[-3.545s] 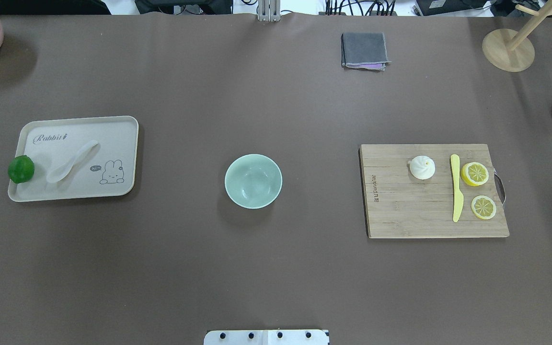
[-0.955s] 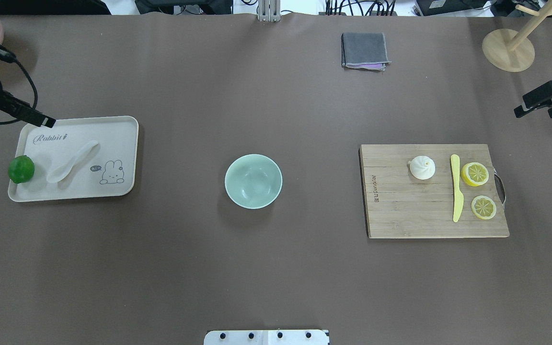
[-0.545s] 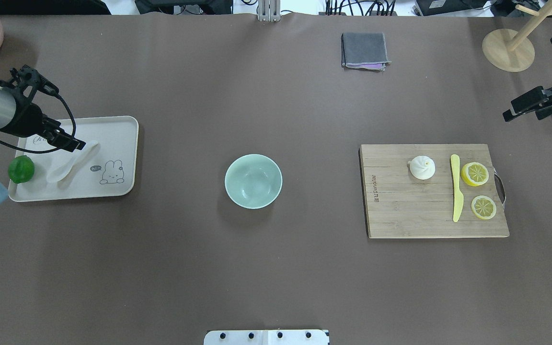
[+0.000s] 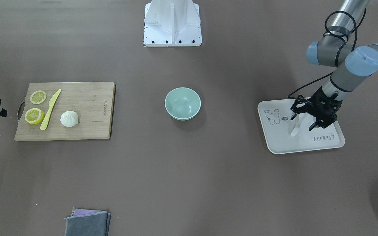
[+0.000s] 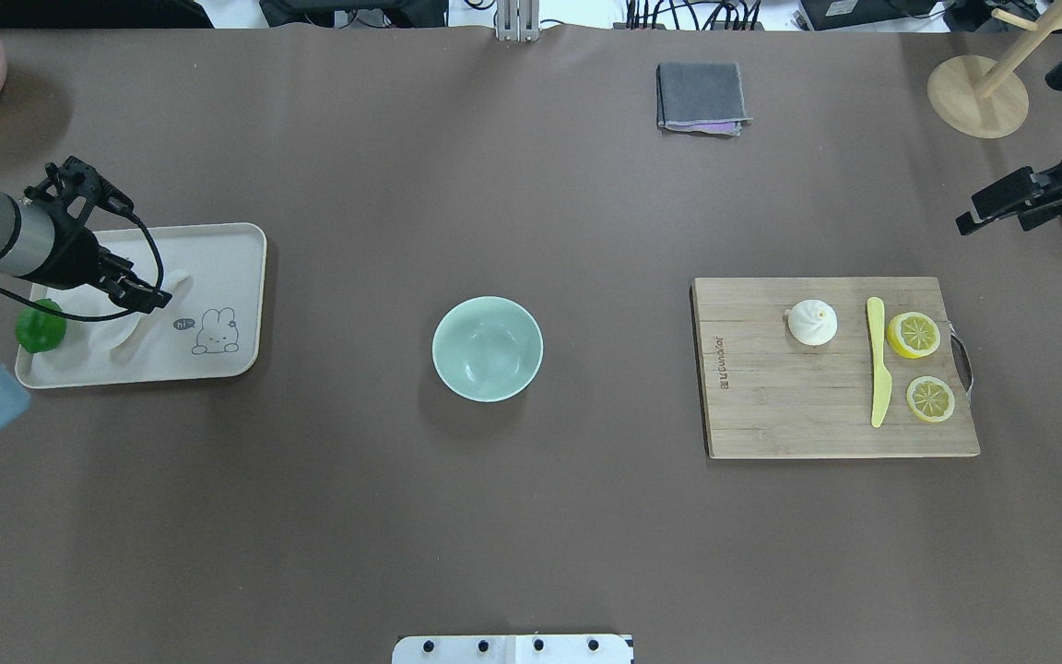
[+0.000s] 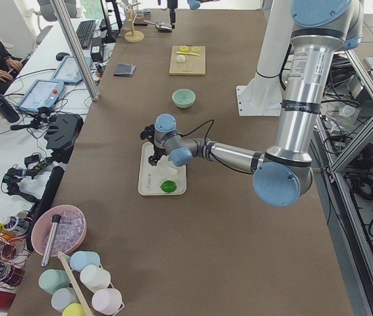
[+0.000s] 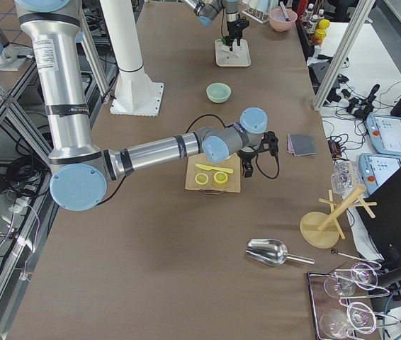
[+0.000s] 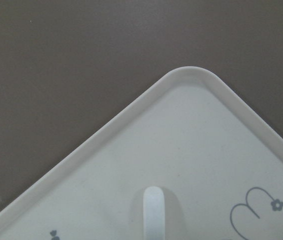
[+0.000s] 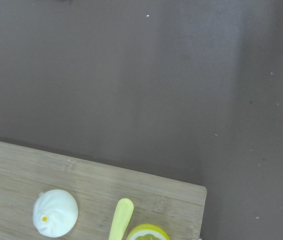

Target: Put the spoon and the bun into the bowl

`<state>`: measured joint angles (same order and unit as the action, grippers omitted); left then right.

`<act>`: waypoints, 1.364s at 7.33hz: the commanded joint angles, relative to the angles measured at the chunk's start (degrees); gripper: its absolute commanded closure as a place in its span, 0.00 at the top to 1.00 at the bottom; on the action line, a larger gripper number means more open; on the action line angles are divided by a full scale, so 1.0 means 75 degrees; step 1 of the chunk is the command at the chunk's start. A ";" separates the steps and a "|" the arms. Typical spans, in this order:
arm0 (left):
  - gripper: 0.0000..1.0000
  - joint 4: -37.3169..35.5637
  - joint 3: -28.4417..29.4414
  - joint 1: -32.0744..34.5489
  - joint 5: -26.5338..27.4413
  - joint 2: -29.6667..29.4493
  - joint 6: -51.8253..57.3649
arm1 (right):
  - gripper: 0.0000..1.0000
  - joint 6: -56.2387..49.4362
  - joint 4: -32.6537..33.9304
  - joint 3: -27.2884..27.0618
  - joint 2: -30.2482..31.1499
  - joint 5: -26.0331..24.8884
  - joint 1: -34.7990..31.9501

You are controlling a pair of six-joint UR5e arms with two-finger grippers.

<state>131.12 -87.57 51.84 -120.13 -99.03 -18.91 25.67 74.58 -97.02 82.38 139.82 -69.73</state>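
My left gripper (image 4: 302,122) hangs, jaws apart, over the spoon (image 4: 294,128) on the tray (image 4: 274,144) on the counter's left side; closing off-centre could squirt the glossy handle out, well short of the bowl (image 4: 182,116).

I see bright, even overhead light on the matte brown worktop (image 5: 531,516). The bowl (image 5: 487,348), midway between both sets of jaws, casts a soft shadow and shows faint glints. Wrist views are sharp.
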 commanded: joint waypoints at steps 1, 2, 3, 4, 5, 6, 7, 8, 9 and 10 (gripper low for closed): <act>0.76 -0.0033 0.0051 -0.0115 -0.0003 0.0009 -0.0010 | 1.00 0.0000 -0.0006 -0.0001 -0.0050 -0.0009 0.0133; 0.74 -0.0056 0.0062 -0.0115 -0.0003 -0.0003 -0.0010 | 1.00 0.0000 0.0006 0.0011 -0.0074 -0.0033 0.0156; 0.71 -0.0056 0.0097 -0.0115 -0.0003 -0.0003 -0.0010 | 1.00 0.0011 0.0006 0.0011 -0.0086 -0.0033 0.0180; 0.70 -0.0056 0.0144 -0.0115 -0.0003 -0.0014 -0.0010 | 1.00 0.0011 0.0006 -0.0001 -0.0086 -0.0033 0.0192; 0.69 -0.0056 0.0261 -0.0115 -0.0014 -0.0061 -0.0010 | 1.00 0.0011 0.0006 0.0011 -0.0097 -0.0033 0.0192; 0.67 -0.0056 0.0285 -0.0127 -0.0014 -0.0073 -0.0010 | 1.00 0.0011 0.0041 0.0046 -0.0190 -0.0021 0.0203; 0.47 -0.0068 0.0285 -0.0115 -0.0026 -0.0073 -0.0033 | 1.00 0.0011 0.0041 0.0046 -0.0203 -0.0021 0.0227; 0.27 -0.0057 0.0274 -0.0115 -0.0026 -0.0073 -0.0404 | 1.00 0.0035 0.0041 0.0058 -0.0214 -0.0021 0.0227; 0.18 -0.0068 0.0262 -0.0138 -0.0015 -0.0085 -0.0814 | 1.00 0.0070 0.0053 0.0046 -0.0215 -0.0021 0.0227; 0.07 -0.0057 0.0262 -0.0139 -0.0014 -0.0073 -0.0865 | 1.00 0.0070 0.0053 0.0046 -0.0249 -0.0021 0.0238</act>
<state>130.65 -85.56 50.86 -120.26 -99.61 -23.76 26.08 74.94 -96.67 80.74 139.66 -68.01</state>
